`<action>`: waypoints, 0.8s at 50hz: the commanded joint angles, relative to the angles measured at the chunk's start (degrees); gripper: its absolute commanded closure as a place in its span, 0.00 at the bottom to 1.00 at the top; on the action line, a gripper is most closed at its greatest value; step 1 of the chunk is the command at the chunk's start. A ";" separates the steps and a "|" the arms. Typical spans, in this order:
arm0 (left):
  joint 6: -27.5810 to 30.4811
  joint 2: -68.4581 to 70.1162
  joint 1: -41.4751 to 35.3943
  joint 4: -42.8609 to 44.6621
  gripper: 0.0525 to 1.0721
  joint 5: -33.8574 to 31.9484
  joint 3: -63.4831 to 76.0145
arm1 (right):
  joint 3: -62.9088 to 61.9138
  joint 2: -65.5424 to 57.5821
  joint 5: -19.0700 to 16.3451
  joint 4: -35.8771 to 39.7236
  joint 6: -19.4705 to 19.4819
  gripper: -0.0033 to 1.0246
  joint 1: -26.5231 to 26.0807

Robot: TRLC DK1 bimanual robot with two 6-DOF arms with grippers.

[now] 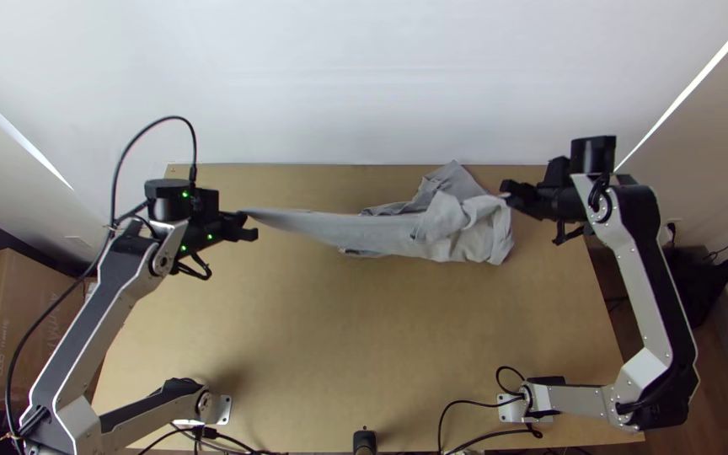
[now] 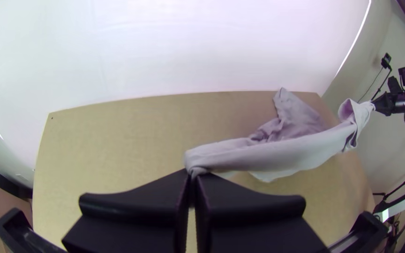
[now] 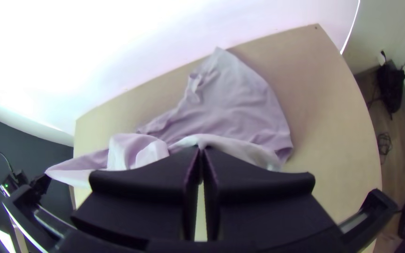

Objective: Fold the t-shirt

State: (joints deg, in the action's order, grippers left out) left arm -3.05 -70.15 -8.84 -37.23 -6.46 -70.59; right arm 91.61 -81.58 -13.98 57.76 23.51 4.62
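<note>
T-shirt (image 1: 457, 232) over the far part of the bench (image 1: 355, 337), pale grey, part bunched and part drawn out into a long narrow band. Beyond that, a white wall (image 1: 364, 84) along the far edge of the bench. To either side, the left arm (image 1: 111, 295) and the right arm (image 1: 650, 286), both stretched up from bases at the near edge. At the left of the top view, a cardboard box (image 1: 10, 324) beside the bench. As for the cloth, bulk of it heaped and creased toward the right arm, with one pointed flap lying up against the far edge; from the heap, a taut, raised band running across toward the left arm. Much closer to the heap than to the band's far end, the right pincer (image 1: 509, 190), clenched on a raised edge of the cloth, with the pointed flap lying on the bench beyond. Well apart from the heap, the left pincer (image 1: 244, 221), grasping the gathered tip of the band between pressed-together fingers (image 2: 151, 189). Between the two, the cloth held up off the wood, with looser creased parts lying beneath and behind. Smallest, a thin black cable (image 1: 128, 156) looping above the left arm.
</note>
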 commanded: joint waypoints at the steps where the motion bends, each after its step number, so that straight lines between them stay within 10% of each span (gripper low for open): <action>1: -0.91 -2.45 1.99 -1.88 0.98 -1.36 -7.02 | 9.46 -2.97 0.18 -0.28 -0.57 0.98 -1.20; 18: -2.05 -5.96 6.03 0.23 0.98 -1.63 -27.06 | 41.63 -13.43 1.23 -2.03 -2.85 0.98 -2.60; 40: -2.93 3.79 7.79 8.14 0.98 -1.63 -36.90 | 37.94 2.92 2.29 -22.69 -1.45 0.98 0.74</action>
State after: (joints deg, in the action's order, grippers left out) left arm -4.78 -71.72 -1.98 -31.44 -8.38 -105.34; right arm 129.56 -86.76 -12.60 39.40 20.93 4.58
